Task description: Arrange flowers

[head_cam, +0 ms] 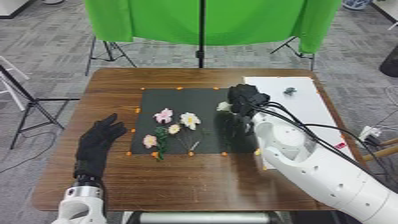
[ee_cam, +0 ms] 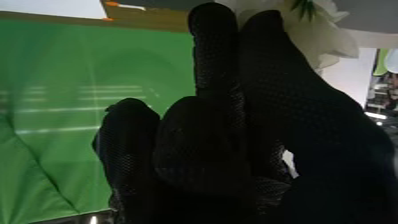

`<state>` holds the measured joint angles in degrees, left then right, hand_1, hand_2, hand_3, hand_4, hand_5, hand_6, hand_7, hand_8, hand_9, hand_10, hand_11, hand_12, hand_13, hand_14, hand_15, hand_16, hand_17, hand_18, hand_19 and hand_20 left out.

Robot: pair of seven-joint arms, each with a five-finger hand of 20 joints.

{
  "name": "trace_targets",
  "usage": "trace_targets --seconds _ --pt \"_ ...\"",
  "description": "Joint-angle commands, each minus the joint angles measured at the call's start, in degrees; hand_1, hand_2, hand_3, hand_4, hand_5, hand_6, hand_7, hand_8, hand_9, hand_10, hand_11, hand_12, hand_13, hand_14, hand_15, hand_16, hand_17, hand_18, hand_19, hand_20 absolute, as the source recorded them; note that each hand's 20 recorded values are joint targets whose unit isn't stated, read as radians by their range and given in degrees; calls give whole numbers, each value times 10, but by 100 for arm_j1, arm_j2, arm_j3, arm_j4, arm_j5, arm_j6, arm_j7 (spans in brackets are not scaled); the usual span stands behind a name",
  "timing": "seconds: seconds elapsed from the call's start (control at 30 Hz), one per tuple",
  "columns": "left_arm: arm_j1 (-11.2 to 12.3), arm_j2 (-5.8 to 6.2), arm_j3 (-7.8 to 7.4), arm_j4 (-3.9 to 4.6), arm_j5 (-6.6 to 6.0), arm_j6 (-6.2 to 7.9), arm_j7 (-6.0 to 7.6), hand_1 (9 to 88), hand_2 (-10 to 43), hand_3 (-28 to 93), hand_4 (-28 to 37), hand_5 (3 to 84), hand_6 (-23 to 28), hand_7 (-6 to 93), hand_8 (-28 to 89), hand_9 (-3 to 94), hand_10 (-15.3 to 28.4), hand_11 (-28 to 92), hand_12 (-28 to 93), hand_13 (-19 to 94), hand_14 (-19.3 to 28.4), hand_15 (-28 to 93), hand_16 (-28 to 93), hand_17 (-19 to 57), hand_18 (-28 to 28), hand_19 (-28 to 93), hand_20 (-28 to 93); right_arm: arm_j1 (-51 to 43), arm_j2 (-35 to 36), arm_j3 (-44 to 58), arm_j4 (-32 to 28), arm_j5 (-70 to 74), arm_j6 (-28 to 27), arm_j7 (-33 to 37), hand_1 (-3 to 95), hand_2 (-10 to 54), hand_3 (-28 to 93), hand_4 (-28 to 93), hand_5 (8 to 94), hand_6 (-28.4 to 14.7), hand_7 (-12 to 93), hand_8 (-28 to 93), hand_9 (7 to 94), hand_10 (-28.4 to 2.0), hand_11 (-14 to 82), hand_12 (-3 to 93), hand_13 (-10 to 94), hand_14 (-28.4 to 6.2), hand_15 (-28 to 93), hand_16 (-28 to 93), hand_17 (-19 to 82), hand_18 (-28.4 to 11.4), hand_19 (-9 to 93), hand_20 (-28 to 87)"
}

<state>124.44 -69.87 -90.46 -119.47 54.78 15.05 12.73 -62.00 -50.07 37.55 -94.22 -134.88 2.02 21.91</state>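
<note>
Right hand (head_cam: 245, 97) at the mat's right side, and it's a narrow grip: thumb and finger close together at the tips, pinching, it seems, the white flower (ee_cam: 322, 39). The bloom pokes out beside the fingertips, petals right up against the glove in the wrist view, and there's the first worry: squeeze too hard or roll the wrist and those petals crease. Hold too loosely, though, and a slim stem could twist in the textured glove, so the bloom lands facing the wrong way. How much stem sits in the grip, I can't tell.

Beneath, the dark mat (head_cam: 206, 95), and just to the right the white sheet (head_cam: 306, 112) with a small blue-green piece (head_cam: 290, 91) on it. Black cables (head_cam: 286, 116) loop over the arm; a low sweep could let them brush that sheet.

Out to the left, the company it has to join: yellow-centred flower (head_cam: 189, 120), cream flower (head_cam: 174, 128), pink-and-white flower (head_cam: 163, 116), and lower down the pink flower (head_cam: 150, 141) beside its green leaves (head_cam: 161, 134). Tight little cluster! Set the newcomer too close and a trailing stem or the glove's edge could drag the neighbours askew.

And the left hand (head_cam: 100, 136), wide, fingers spread, sits off the mat's left edge, holding nothing, safely apart from the blooms.
</note>
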Motion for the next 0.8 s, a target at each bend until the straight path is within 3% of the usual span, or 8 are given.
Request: trace_targets --seconds 0.03,0.27,0.43,0.63,0.8 --pt "77 -33 17 37 18 -76 -54 216 52 690 -283 461 51 116 -65 462 141 223 111 340 188 340 -46 6 134 155 182 -42 181 70 -76 -109 -72 -38 588 -95 613 -189 754 13 268 74 873 -83 80 414 885 -17 689 340 678 -108 932 664" --pt "49 -41 24 59 31 -91 -75 216 51 692 -283 459 50 117 -65 462 141 223 111 340 188 341 -46 6 134 155 182 -45 268 145 -201 -32 -341 -70 551 -95 595 -177 716 8 240 67 834 -87 81 404 872 -20 691 342 668 -110 932 665" --pt "64 -49 13 52 33 -80 -90 216 51 692 -282 459 50 116 -65 461 140 223 111 339 188 340 -46 6 134 155 182 -63 324 178 -294 9 -522 -140 497 -95 639 -181 682 12 225 49 785 -99 150 347 863 -19 693 340 661 -110 932 662" --pt "40 -35 20 59 47 -109 -100 217 50 692 -283 459 50 116 -65 461 140 223 111 339 188 339 -45 6 135 156 182 -26 439 237 -471 64 -823 -197 435 -95 704 -202 658 18 213 -92 741 -112 226 257 857 -22 691 343 652 -112 932 657" --pt "84 -33 -3 35 35 -80 -79 217 50 692 -283 459 50 116 -65 460 140 223 112 339 187 339 -45 6 134 156 182 -200 517 803 -878 359 -1199 -57 404 -95 702 -201 640 14 200 -103 733 -115 232 241 848 -27 687 341 641 -115 932 650"
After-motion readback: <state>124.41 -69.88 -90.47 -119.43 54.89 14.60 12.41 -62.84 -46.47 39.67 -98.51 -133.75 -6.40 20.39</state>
